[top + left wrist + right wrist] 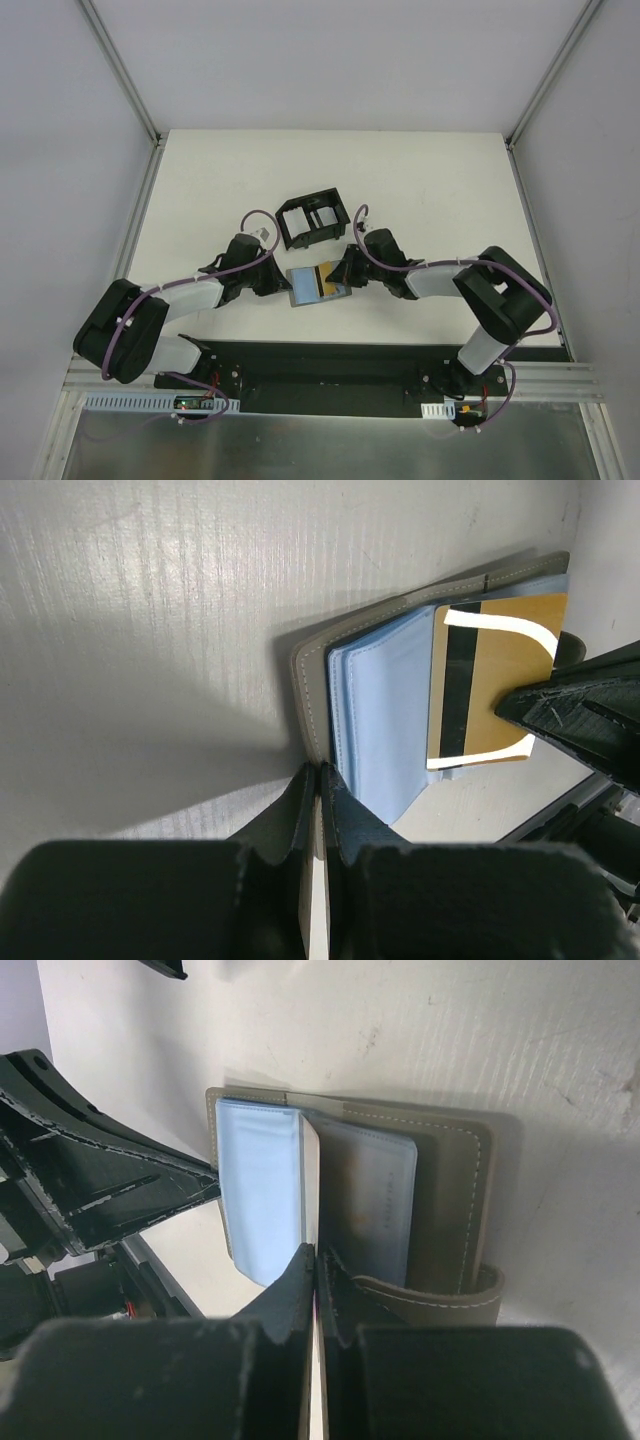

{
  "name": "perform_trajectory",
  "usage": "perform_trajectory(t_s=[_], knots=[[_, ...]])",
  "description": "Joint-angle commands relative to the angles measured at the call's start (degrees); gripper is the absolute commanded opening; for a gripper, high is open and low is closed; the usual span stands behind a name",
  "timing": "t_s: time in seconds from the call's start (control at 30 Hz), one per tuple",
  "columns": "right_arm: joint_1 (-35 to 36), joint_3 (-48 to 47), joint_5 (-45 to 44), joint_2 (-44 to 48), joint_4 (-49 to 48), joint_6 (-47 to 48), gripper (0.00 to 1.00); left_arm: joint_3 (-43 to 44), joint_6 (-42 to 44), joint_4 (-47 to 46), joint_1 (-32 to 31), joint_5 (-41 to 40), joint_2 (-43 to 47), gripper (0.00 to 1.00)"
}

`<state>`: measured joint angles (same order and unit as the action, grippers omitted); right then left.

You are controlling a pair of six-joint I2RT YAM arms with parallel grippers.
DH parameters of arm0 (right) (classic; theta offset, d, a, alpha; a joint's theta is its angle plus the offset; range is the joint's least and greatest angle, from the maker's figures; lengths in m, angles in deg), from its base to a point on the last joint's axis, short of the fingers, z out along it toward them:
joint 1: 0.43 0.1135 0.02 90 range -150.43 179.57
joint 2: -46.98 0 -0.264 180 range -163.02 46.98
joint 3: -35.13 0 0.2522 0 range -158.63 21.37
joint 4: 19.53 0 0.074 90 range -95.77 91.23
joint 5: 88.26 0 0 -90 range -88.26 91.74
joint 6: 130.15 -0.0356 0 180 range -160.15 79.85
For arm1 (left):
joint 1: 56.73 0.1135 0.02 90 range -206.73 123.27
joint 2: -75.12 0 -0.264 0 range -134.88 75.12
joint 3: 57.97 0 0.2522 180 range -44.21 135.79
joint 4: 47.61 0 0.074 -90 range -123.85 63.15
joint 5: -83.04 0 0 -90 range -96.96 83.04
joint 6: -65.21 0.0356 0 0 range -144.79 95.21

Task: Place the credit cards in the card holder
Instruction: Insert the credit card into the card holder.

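Observation:
The card holder [303, 288] lies open on the table between both arms, grey outside [306, 685] and pale blue inside [380, 710]. My left gripper [320, 778] is shut on its grey cover edge, pinning that side. A gold-yellow credit card [500, 665] with a black stripe lies partly over the blue inside, and my right gripper [318, 1258] is shut on its near edge. In the right wrist view this card [311, 1185] shows edge-on between a blue leaf [258, 1185] and the pocket side. The closing tab [440, 1298] curls beside my right fingers. No other credit card is in view.
A black plastic tray [312, 222] with dividers stands just behind the card holder. Metal frame rails run along the table's left [140, 215] and right [535, 215] sides. The arm bases sit on a dark plate [330, 370] at the near edge.

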<state>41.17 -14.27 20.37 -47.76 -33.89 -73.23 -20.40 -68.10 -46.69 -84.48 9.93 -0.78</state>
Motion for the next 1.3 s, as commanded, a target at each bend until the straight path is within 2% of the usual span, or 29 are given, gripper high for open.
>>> perform_trajectory(t_s=[0.0,1.0,1.27], knots=[[0.3,1.4,0.4,-1.9,-2.2,-1.3,0.01,-0.5,-0.6,-1.9,0.4,2.0,-0.9,0.0],[2.0,2.5,0.5,-3.1,-2.6,-4.3,0.0,-1.0,-0.5,-1.7,0.4,1.3,0.3,0.0],[1.2,3.3,-2.9,-1.3,-2.3,-5.2,0.0,-1.2,-0.6,-1.6,0.4,1.3,0.9,0.0]])
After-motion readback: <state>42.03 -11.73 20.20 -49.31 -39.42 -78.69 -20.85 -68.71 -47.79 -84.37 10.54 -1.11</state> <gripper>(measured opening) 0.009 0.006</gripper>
